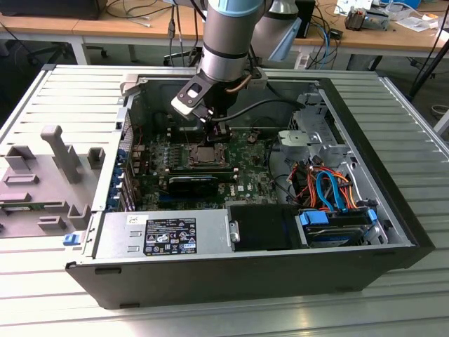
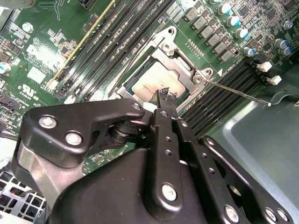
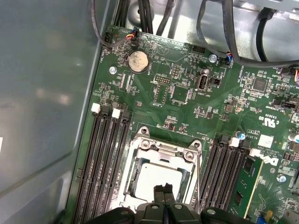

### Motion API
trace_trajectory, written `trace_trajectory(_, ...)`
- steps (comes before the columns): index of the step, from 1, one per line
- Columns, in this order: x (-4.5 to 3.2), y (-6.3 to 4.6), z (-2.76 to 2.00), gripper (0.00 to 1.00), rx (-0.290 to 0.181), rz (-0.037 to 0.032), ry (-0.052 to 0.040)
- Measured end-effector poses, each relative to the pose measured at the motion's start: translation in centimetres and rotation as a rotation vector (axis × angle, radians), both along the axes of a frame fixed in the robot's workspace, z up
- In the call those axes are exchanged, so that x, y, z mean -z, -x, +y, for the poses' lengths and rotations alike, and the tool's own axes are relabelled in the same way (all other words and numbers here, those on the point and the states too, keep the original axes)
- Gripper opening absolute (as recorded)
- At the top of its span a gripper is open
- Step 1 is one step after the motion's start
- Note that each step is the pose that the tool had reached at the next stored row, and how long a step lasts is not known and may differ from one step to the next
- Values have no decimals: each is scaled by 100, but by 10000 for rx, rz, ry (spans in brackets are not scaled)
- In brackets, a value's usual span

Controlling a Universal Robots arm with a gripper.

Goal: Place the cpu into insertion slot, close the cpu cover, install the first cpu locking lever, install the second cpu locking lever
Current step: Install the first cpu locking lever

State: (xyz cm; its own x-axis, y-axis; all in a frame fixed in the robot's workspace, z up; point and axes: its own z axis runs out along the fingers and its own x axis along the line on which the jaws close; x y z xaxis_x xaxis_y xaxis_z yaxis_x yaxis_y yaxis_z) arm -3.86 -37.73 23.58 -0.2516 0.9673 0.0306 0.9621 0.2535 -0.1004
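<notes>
Inside the open computer case (image 1: 245, 281), the gripper (image 1: 214, 133) hangs low over the insertion slot (image 1: 205, 149) on the green motherboard (image 3: 224, 98). In both wrist views its fingers are pressed together with nothing seen between them, tips just above the silvery cpu (image 3: 161, 177) (image 2: 149, 86) lying in the slot. The cpu cover (image 3: 161, 151) frames the cpu. A thin wire lever (image 2: 238, 92) juts out over the memory slots (image 2: 219, 100).

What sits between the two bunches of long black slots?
The square socket with its silvery cover, seen in the first wrist view.
</notes>
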Motion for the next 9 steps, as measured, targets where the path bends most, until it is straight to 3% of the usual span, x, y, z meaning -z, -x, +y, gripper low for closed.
trace_trajectory(9,0,0,0,11,-68,-1,0)
